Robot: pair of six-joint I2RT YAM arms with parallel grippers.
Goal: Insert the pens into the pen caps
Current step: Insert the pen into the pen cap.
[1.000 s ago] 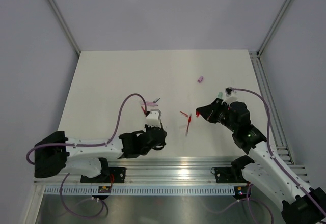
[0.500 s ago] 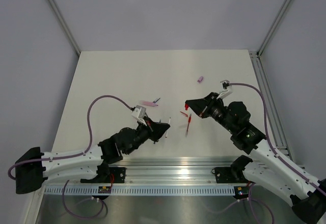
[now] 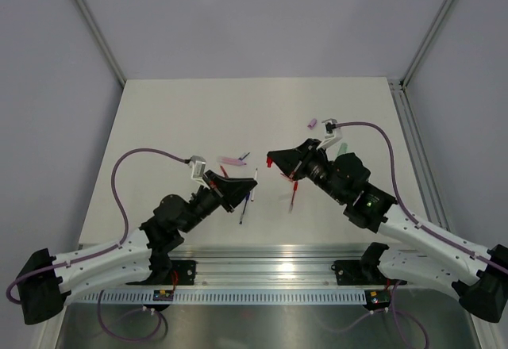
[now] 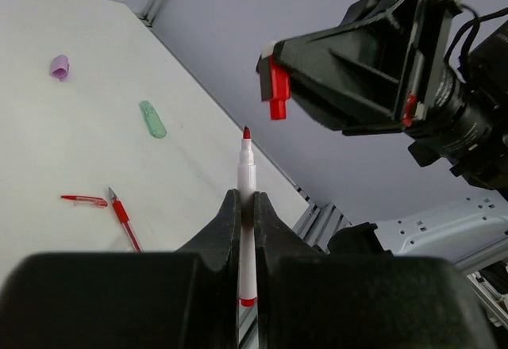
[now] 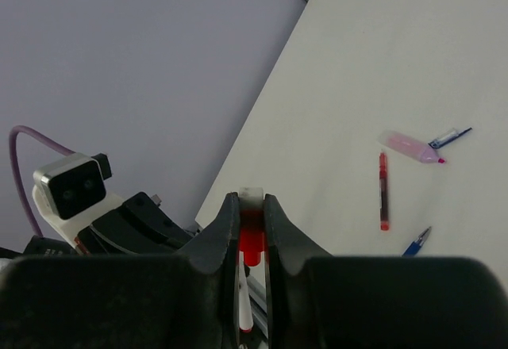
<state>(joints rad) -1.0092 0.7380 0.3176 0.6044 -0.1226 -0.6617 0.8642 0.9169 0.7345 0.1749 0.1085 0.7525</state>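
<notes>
Left wrist view: the left gripper has its jaws clenched on a red-tipped white pen, whose lower barrel shows between them. Just beyond the tip and apart from it, the right gripper grasps a red cap. Farther off, on the worktop, lie a red pen, a green marker and a lilac cap.

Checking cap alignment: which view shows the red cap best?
Left wrist: the red cap shows, partly hidden by the right gripper's jaws, near the tip of the pen. Right wrist half hides it between its jaws; top external shows a speck.
</notes>
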